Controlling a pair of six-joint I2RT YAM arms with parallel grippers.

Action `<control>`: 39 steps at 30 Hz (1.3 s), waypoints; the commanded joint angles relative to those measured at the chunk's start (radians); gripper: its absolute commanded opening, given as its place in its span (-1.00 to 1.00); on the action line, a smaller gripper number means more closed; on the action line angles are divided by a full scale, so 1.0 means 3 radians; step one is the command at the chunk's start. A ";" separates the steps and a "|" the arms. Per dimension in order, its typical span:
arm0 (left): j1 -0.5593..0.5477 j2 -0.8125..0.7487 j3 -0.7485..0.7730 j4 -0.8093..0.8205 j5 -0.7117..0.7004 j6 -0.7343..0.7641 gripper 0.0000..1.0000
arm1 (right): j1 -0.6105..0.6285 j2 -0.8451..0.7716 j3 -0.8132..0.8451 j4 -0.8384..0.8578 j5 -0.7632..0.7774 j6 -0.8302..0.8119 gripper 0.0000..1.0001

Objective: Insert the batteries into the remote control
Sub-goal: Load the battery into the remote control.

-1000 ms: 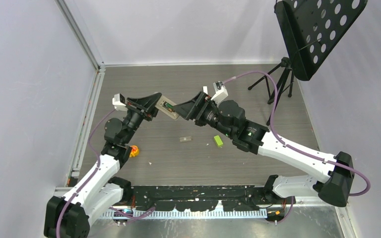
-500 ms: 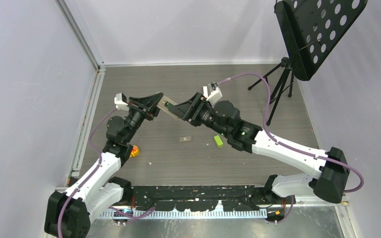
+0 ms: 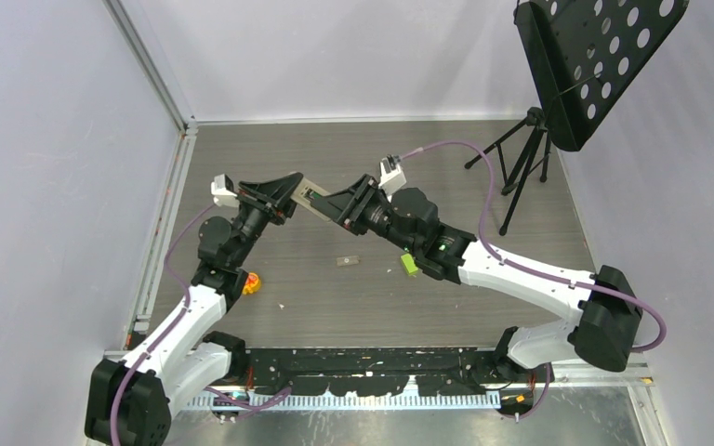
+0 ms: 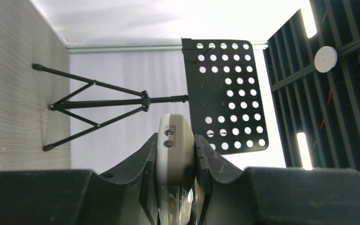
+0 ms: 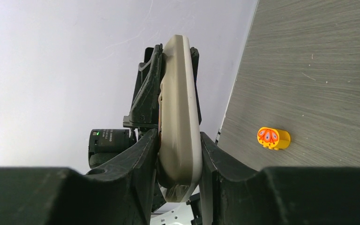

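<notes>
Left gripper [image 4: 174,154] and right gripper [image 5: 178,140] both clamp the remote control [image 3: 310,196] mid-air, one at each end. Likely light, rigid, slick plastic, so hold firmly near the ends.

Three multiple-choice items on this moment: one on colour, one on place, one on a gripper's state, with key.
1. The small block on the table by the right arm is: A. red B. green C. white
2. The remote is: A. flat on the table B. aloft between the left gripper and right gripper C. under the block
3. The left gripper is: A. open, empty B. out of view C. shut on the remote
Key: B, bright green in the top view; B, both wrist views show it clamped off the table; C, the left wrist view shows it pinching the remote.
</notes>
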 commanded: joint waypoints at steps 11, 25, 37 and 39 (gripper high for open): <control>-0.0053 -0.0029 0.0191 0.0260 0.0324 0.0515 -1.00 | 0.0028 0.0081 -0.0010 -0.0141 -0.0077 -0.0136 0.17; -0.0002 0.0098 0.0584 -0.0359 0.1510 0.1714 -1.00 | -0.0120 -0.0186 -0.0800 0.1577 -0.0914 -0.0117 0.59; 0.0013 0.0134 0.0645 -0.0436 0.1764 0.1826 -1.00 | -0.0161 -0.0565 -0.0892 0.0931 -0.0928 -0.0791 0.31; 0.0013 0.0149 0.0662 -0.0432 0.1786 0.1827 -1.00 | -0.0162 -0.0605 -0.0887 0.0795 -0.0930 -0.0926 0.11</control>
